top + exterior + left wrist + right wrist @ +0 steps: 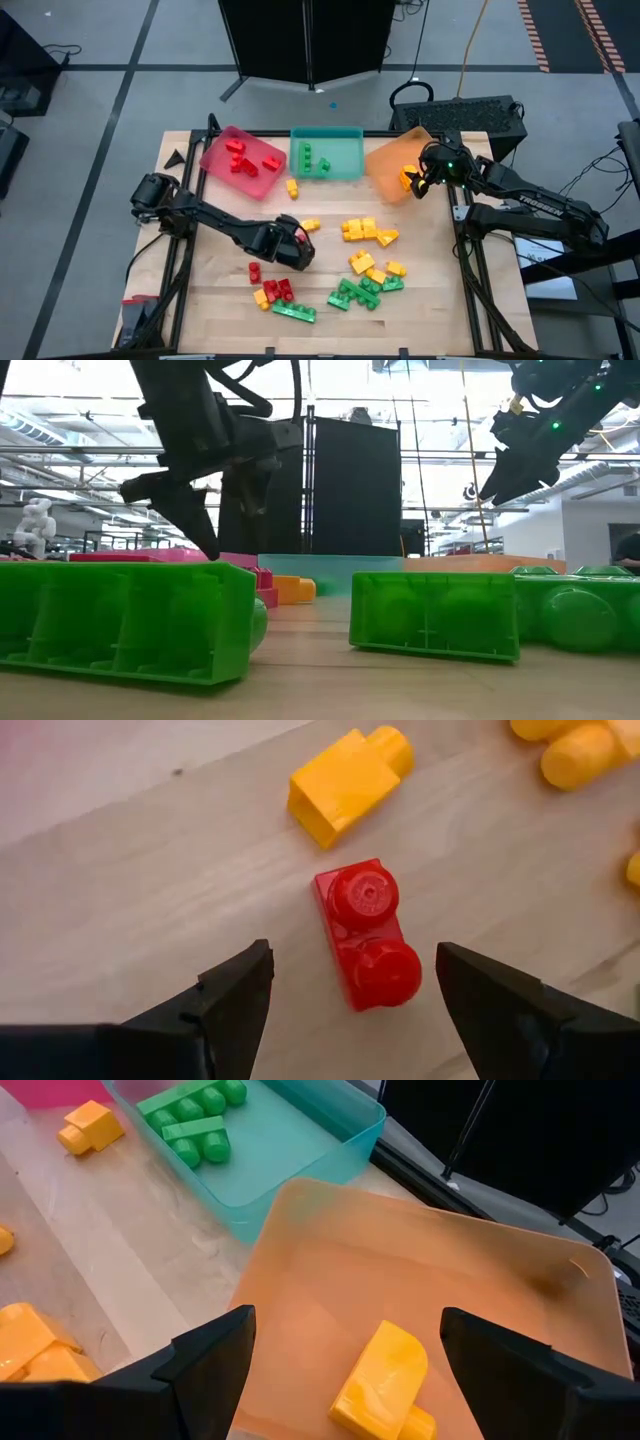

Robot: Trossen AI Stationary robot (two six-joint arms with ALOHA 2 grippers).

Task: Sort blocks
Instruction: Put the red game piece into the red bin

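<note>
Left gripper (pixel 350 985), fingers apart, straddles a small red 2-stud plastic brick (pixel 367 933) at the table's 7 o'clock to grasp it, while the right gripper (pixel 345 1355), open, hovers over the translucent orange tray (pixel 500 1290) at 1 o'clock, which holds 1 yellow brick (pixel 385 1380).

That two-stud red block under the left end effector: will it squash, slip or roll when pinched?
The red block looks like hard moulded plastic, so it probably won't squash. Its glossy sides may slip unless the open left end effector squeezes its flat faces. It lies flat on the table, studs up, so it should slide, not roll.
</note>
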